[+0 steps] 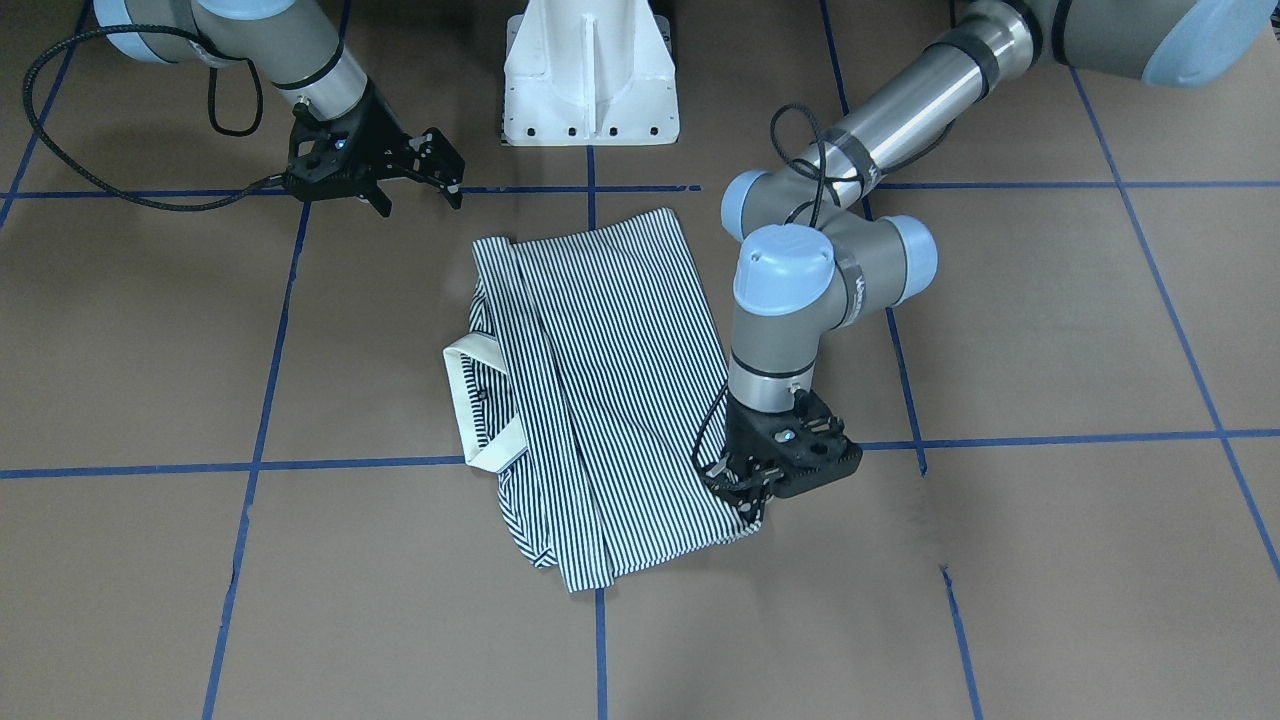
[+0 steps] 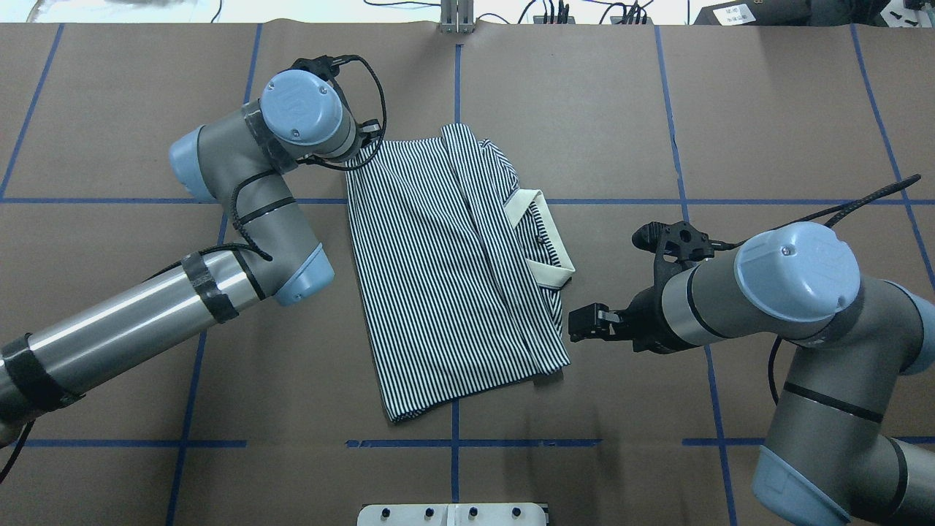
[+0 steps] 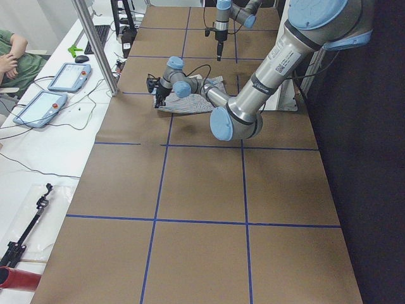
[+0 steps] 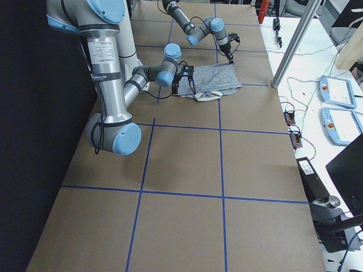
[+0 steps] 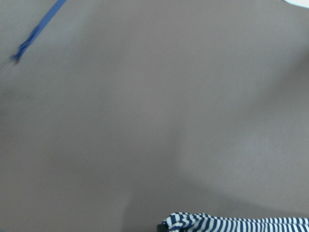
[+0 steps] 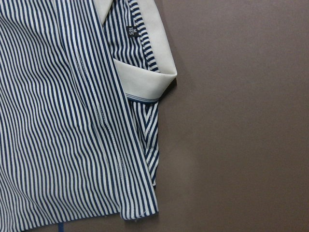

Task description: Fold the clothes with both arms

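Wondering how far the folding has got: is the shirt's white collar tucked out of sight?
No: the white collar pokes out from the striped polo shirt's side, fully in view.

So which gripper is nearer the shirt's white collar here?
Right. The right gripper hangs open just off the collar-side edge of the polo shirt, near the collar. The left gripper is shut on the opposite hem corner.

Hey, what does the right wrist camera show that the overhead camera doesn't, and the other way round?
Only the right wrist view: the small dark size label inside the neck, and the stitching along the folded edges. Only the overhead view: the left arm, the right arm, the right gripper, the blue tape lines and the whole folded outline. Both: the striped shirt, its white collar and the brown table.
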